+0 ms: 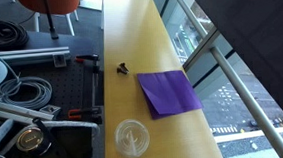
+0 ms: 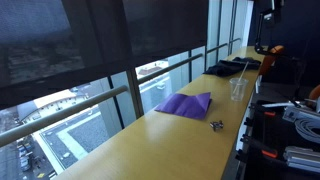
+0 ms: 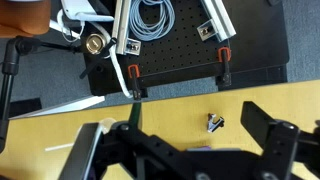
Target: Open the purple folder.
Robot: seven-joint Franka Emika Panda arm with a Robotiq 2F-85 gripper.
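- Gripper [image 3: 178, 132] seen in wrist view and exterior view 2, fingers [image 3: 268, 128] spread wide apart, nothing between them, released.
- Gripper hung above the yellow counter [image 3: 290, 100], near the edge of the black perforated board [image 3: 180, 50].
- Purple folder [image 1: 169, 92] lay closed on the counter [image 1: 128, 30], turned slightly askew; visible in both exterior views [image 2: 185, 104].
- Folder sat on the window side of the counter, not touched by the gripper.
- Clear plastic cup [image 1: 133, 140] stood upright near the folder, apart from it; also [image 2: 237, 90].
- Small black clip [image 1: 121, 66] lay on the counter, apart from the folder; wrist view showed it [image 3: 214, 122] between the fingers' lines, not gripped.
- Coiled cables [image 3: 150, 18] on the board.
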